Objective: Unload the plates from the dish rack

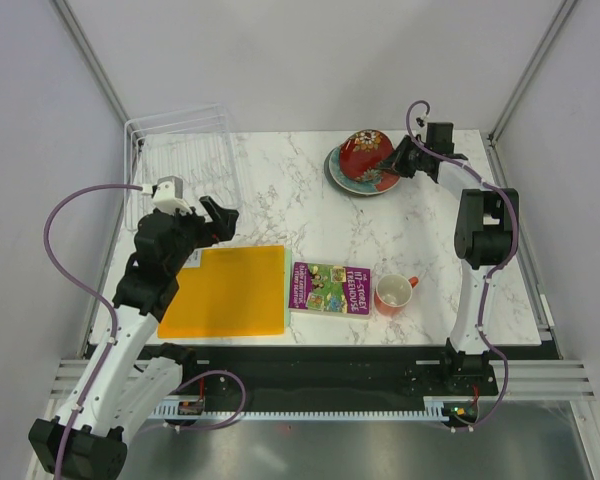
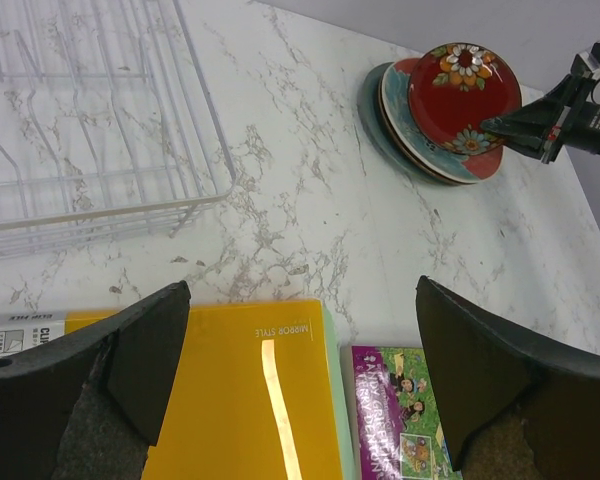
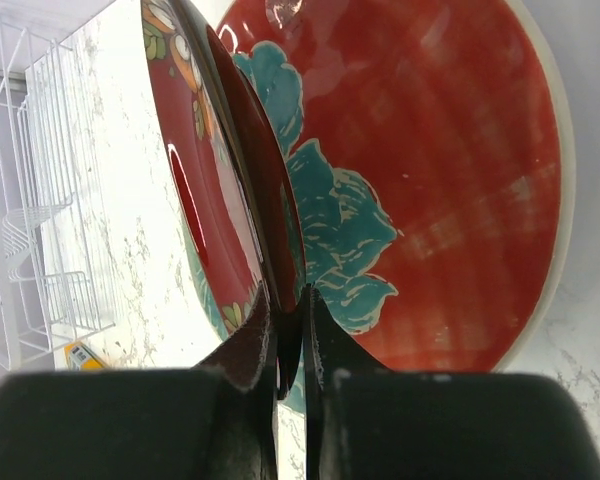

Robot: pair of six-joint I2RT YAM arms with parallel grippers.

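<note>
The dish rack [image 1: 185, 160] stands at the back left, and no plate shows among its prongs [image 2: 90, 130]. At the back right lies a stack of plates [image 1: 352, 180]. A red plate with a patterned centre [image 1: 365, 150] leans tilted on top of it. My right gripper [image 1: 398, 160] is shut on that plate's near rim [image 3: 220, 170], pinching the edge between both fingers [image 3: 290, 330]. Under it lies a teal plate with red blotches [image 3: 430, 180]. My left gripper [image 1: 212, 215] hangs wide open just behind the orange mat, nothing between its fingers [image 2: 300, 370].
An orange mat [image 1: 230, 290] lies at the front left, with a purple-and-green book [image 1: 330, 288] next to it. An orange-red mug [image 1: 392, 293] stands right of the book. Bare marble lies between the rack and the stack.
</note>
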